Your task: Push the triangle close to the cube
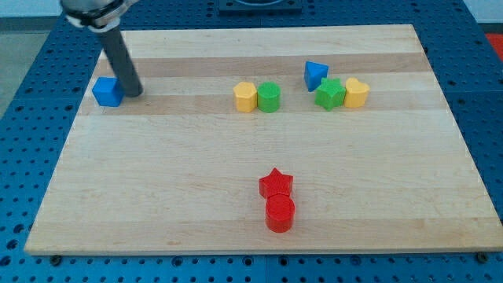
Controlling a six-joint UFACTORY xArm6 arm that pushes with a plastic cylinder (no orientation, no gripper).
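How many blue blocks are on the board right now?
2: the blue cube at the view's left, beside my tip; the blue triangle at upper right, by the green star. None seem hidden.

Rod [118, 55] upper end cut off by view's top.

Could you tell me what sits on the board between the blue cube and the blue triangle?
In the camera view, a yellow block and a green block, side by side, sit between the blue cube and the blue triangle.
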